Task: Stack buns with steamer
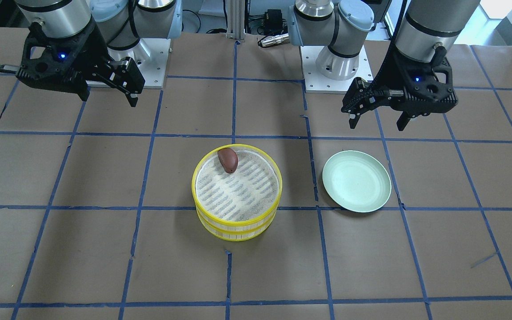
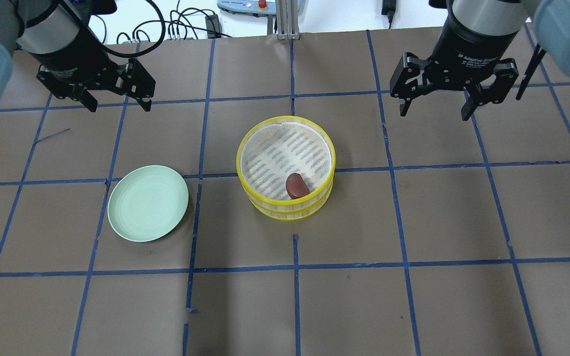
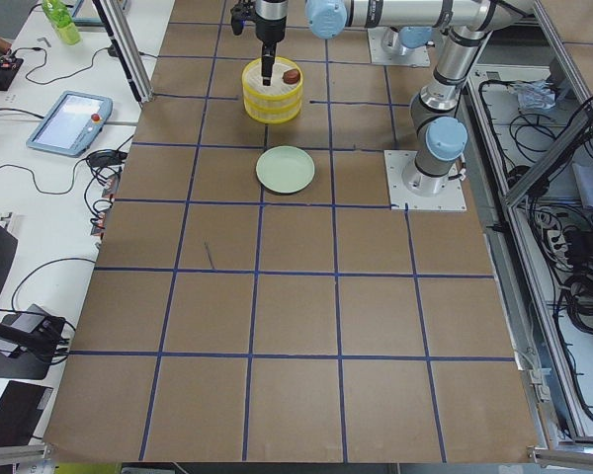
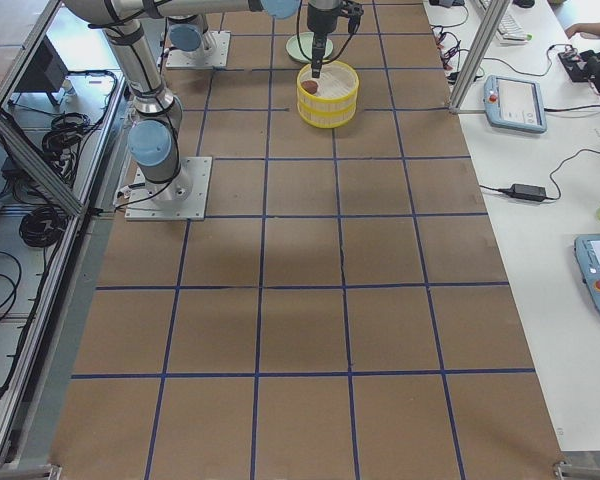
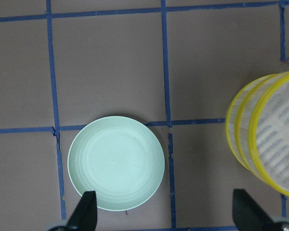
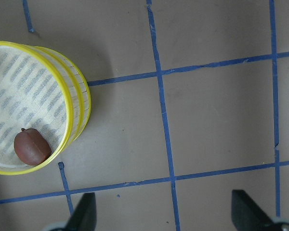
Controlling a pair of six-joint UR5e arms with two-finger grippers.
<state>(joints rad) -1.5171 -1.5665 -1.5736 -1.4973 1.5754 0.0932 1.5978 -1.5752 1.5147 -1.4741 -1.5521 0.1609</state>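
Two yellow-rimmed steamer trays stand stacked, the upper tray (image 1: 237, 195) on the lower tray (image 1: 238, 234), at the table's middle; the stack also shows in the overhead view (image 2: 309, 200). The dark reddish-brown bun (image 1: 228, 160) lies in the upper tray, against its rim on the robot's side (image 2: 296, 186) (image 6: 32, 146). The white bun is hidden. My left gripper (image 2: 119, 107) (image 1: 377, 126) is open and empty, high above the table behind the plate. My right gripper (image 2: 434, 115) (image 1: 109, 99) is open and empty, high to the stack's right.
A pale green round plate (image 2: 148, 203) (image 5: 116, 163) lies empty on the table, left of the stack. Brown paper with a blue tape grid covers the table. The arm bases (image 1: 331, 66) stand at the robot's edge.
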